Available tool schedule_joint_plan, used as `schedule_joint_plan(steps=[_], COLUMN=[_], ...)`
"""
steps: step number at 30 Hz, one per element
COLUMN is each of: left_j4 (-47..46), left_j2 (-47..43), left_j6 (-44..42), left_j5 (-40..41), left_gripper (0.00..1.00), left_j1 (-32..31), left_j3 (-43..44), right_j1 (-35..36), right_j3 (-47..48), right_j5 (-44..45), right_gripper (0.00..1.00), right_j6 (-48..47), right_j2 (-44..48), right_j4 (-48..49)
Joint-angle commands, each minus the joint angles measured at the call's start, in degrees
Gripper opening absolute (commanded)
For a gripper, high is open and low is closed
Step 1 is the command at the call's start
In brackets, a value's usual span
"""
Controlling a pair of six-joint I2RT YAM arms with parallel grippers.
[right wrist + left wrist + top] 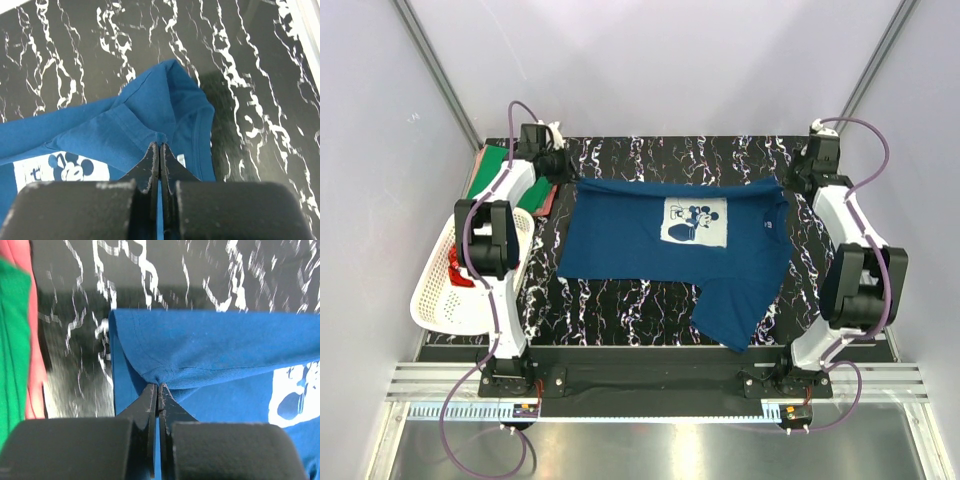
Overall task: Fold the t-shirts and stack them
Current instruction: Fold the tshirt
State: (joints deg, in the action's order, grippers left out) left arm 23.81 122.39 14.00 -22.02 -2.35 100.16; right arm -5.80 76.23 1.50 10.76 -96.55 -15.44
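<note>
left gripper (158, 389) and right gripper (160, 146) each clamp a sliver of the blue t-shirt (620, 245), and an uneven tug could slip it free.

blue t-shirt (620, 240) spread on table (620, 300), white basket (438, 300) left

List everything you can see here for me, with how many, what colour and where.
blue t-shirt: one, dark blue with white cartoon print, spread mid-table
green t-shirt: one, bright green, far left corner
reddish-pink t-shirt: one, showing along the green one's edge
basket: one, white lattice, table's left edge
red cloth: one, inside the basket
table: one, black with white marbling
left arm: one, white and black, left side
right arm: one, white and black, right side
left pincer: one, black, shut on the blue t-shirt's far left corner
right pincer: one, black, shut on its far right corner
</note>
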Motion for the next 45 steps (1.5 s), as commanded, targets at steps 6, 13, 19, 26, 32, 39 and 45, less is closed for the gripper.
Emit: schedule_joint_plan(steps=[6, 13, 19, 26, 32, 39, 45], left_j4=[0.5, 1.4, 1.4, 0.4, 1.4, 3.7, 7.6], left_j2=[-7.1, -6.7, -7.3, -7.7, -7.1, -7.6, -11.6], left_j6=[-3.1, -4.9, -5.4, -6.2, -6.9, -6.4, -5.0], left_j5=[3.0, 6.6, 8.0, 11.7, 13.9, 16.7, 25.6], left_gripper=[0.0, 0.0, 0.0, 0.0, 0.04, 0.23, 0.48], left_j1=[-0.9, -1.6, -2.0, -2.3, -3.2, -3.4, -3.4], left_j3=[-6.2, -7.2, -8.0, -11.4, -11.1, -10.1, -8.1], right_j1=[-0.3, -0.3, -0.2, 0.3, 0.4, 0.4, 0.4], right_j3=[-5.6, -10.0, -14.7, -20.6, -23.4, -28.0, -21.6], right_j5=[2.7, 0.5, -0.8, -4.9, -6.7, -7.9, -0.4], right_gripper=[0.0, 0.0, 0.0, 0.0, 0.0, 0.03, 0.34], right_j6=[3.0, 7.4, 8.6, 12.0, 14.0, 18.1, 17.5], right_j2=[9.8, 13.9, 16.7, 19.6, 20.5, 21.2, 22.8], right_j4=[-2.8, -5.8, -6.7, -8.4, -8.3, -6.2, -16.1])
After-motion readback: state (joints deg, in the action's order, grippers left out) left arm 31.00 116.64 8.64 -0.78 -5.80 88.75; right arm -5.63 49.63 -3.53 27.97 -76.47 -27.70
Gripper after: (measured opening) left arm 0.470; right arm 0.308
